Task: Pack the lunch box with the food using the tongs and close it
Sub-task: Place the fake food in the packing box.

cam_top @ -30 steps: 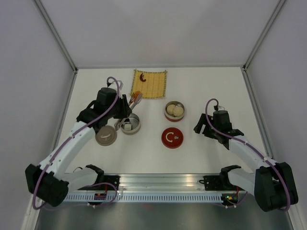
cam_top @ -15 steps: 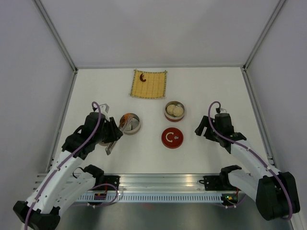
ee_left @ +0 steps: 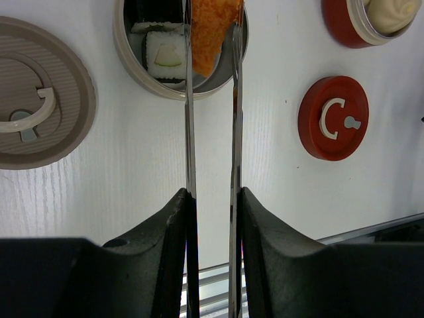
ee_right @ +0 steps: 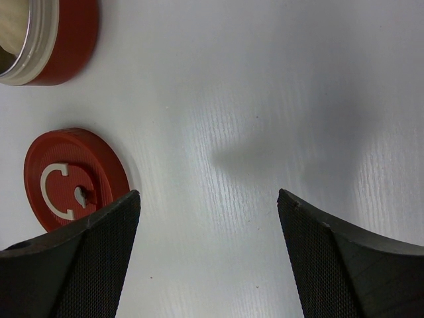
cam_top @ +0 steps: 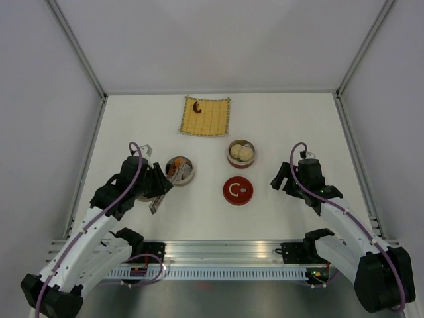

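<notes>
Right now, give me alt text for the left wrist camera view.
The left fingers clamp silver tongs whose tips hold an orange piece at a silver tin containing black-wrapped rolls. A beige lid lies left, a red lid right.

We see silver tongs (ee_left: pixel 189 119), an orange piece (ee_left: pixel 211 30), black-wrapped white rolls (ee_left: pixel 162 53) with green centres, a ribbed taupe lid (ee_left: pixel 40 112), a red lid (ee_left: pixel 333 118) with 1 white C, cream buns (ee_left: pixel 391 13) in a red tin (ee_left: pixel 341 23), and a yellow striped mat (cam_top: pixel 212 118) bearing a dark red-brown piece (cam_top: pixel 197 106).

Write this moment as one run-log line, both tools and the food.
left tool: shut on tongs | tongs: pinch orange piece at silver tin | right tool: open, empty | dark piece on mat
</notes>
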Robot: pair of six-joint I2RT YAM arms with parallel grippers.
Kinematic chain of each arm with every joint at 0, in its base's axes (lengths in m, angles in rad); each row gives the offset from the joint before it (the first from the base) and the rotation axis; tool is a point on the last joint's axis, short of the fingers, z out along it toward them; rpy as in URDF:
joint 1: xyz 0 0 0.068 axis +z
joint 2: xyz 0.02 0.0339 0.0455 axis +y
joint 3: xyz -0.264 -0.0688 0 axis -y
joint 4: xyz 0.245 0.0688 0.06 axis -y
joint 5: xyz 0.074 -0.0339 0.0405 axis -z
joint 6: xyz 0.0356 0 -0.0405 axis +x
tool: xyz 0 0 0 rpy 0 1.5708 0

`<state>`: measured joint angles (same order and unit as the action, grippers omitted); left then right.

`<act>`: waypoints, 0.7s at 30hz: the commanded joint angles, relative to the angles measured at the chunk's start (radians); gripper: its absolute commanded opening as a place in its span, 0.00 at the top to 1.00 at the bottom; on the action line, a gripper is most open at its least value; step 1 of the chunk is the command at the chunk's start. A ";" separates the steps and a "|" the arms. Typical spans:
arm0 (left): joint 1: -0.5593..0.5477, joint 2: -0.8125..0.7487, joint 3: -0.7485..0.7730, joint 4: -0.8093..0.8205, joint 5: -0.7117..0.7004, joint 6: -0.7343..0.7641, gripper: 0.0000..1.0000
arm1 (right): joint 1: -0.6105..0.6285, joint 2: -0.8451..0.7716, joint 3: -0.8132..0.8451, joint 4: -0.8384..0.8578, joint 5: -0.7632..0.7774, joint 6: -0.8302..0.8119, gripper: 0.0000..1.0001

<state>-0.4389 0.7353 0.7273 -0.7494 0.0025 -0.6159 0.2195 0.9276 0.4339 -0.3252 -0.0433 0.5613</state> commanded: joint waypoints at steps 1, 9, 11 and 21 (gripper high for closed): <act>-0.001 -0.001 -0.011 0.091 0.019 -0.048 0.90 | -0.002 -0.006 -0.004 0.009 0.020 0.008 0.10; -0.001 0.041 -0.011 0.107 0.022 -0.047 0.84 | -0.002 0.004 -0.012 0.021 0.017 0.008 0.10; -0.001 0.039 -0.008 0.113 0.025 -0.042 0.82 | -0.002 0.005 -0.011 0.025 0.017 0.006 0.10; -0.001 0.032 0.001 0.111 0.022 -0.027 0.63 | 0.000 0.016 -0.014 0.031 0.011 0.009 0.10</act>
<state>-0.4389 0.7853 0.7132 -0.6960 0.0196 -0.6350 0.2195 0.9451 0.4206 -0.3145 -0.0441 0.5617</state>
